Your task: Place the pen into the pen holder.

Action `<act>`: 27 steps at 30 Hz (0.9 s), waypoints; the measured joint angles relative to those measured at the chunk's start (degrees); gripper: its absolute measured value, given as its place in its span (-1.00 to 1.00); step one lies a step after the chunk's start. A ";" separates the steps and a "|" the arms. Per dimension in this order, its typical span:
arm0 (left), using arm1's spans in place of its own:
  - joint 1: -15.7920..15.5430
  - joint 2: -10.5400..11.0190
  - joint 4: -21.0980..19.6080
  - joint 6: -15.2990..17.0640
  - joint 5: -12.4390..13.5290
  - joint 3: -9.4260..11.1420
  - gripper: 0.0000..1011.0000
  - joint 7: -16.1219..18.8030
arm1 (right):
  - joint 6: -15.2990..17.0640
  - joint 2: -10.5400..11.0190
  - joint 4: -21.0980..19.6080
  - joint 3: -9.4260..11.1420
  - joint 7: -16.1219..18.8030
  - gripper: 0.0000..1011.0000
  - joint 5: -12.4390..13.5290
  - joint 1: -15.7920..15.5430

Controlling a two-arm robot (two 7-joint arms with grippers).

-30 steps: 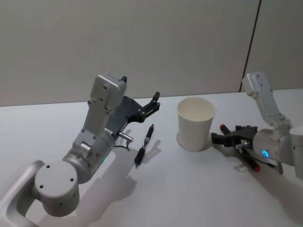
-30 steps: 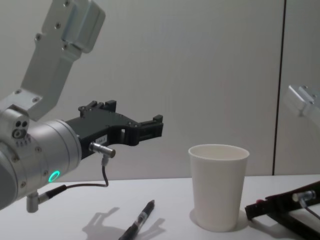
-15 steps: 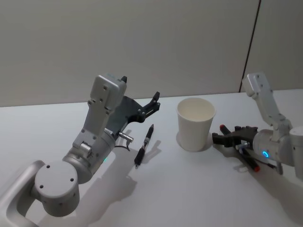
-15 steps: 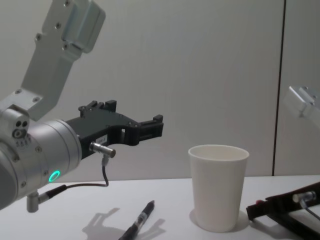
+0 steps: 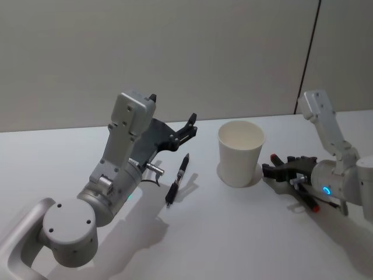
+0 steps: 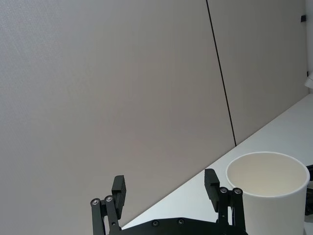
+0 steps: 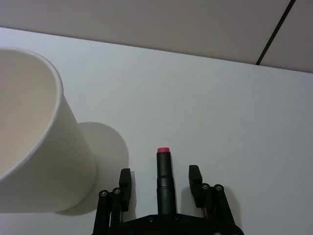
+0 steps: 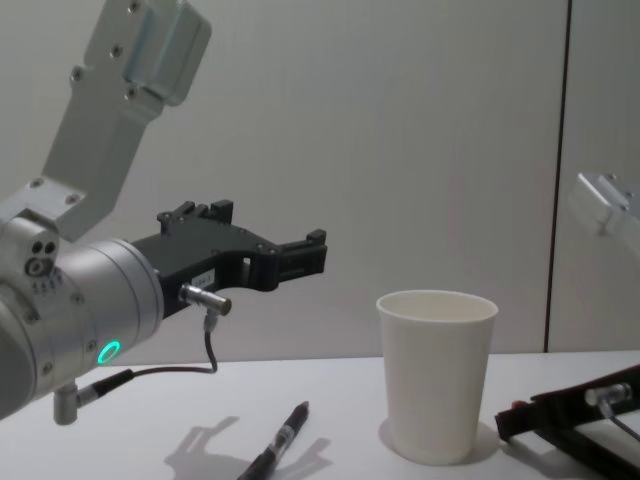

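The pen holder, a plain white paper cup (image 5: 240,157) (image 8: 437,370), stands upright on the white table. To its left a black pen (image 5: 178,179) (image 8: 280,440) lies flat on the table. My left gripper (image 5: 193,123) (image 6: 165,181) hangs open above that pen's far end, holding nothing. Low on the table just right of the cup is my right gripper (image 5: 269,166) (image 7: 160,172), also open. A second black pen with a red tip (image 7: 164,161) lies between its fingers, a gap on each side, pointing past the cup (image 7: 34,147).
A bare white table (image 5: 233,233) spreads in front of the cup and pens. A grey wall with a dark vertical seam (image 5: 309,52) closes the far side. The left arm's large elbow (image 5: 70,227) occupies the near left.
My right gripper has edged very slightly away from the cup. The left arm, the cup and the black pen have stayed in place.
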 joint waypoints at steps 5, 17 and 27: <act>0.00 0.00 0.00 0.00 0.00 0.00 0.98 0.00 | 0.00 0.00 0.01 -0.01 0.00 0.38 0.02 -0.02; 0.00 0.00 0.00 0.00 0.00 0.00 0.98 0.00 | 0.00 0.00 0.05 -0.01 0.01 0.23 0.01 -0.05; 0.00 0.00 0.00 0.00 0.00 0.00 0.98 0.00 | 0.00 0.00 0.07 -0.01 0.00 0.09 -0.01 -0.05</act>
